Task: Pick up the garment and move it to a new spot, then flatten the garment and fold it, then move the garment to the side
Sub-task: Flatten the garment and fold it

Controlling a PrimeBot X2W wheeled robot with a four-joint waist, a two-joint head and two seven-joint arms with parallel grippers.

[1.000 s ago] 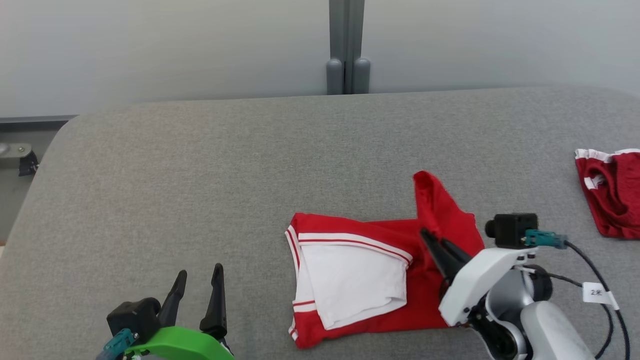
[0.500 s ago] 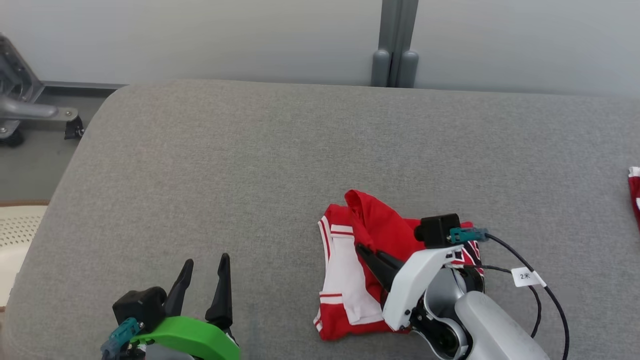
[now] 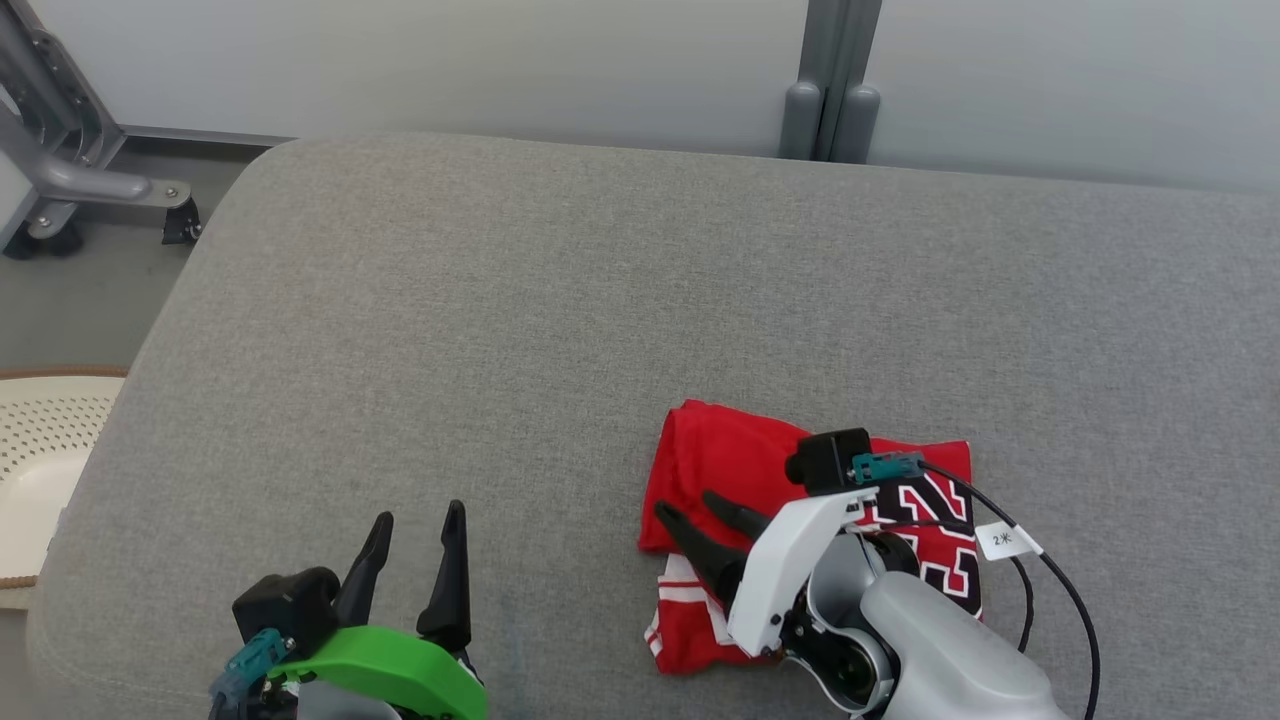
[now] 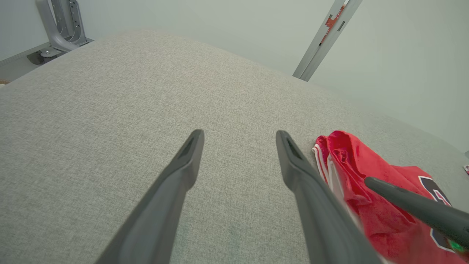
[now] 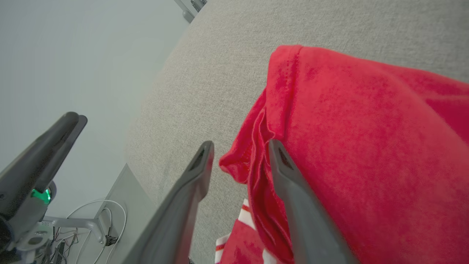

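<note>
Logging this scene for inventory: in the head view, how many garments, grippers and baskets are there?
Red garment: 1
Grippers (left gripper, right gripper): 2
Cream basket: 1
Total: 4

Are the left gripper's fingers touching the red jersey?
No, the head view shows the left gripper with its fingers over bare grey table top, well apart from the red jersey.

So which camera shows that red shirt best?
The head view: it takes in the whole folded red shirt from above, apart from what the right arm covers. The left wrist view catches the shirt sideways near its edge; the right wrist view gives a close-up of one fold.
</note>
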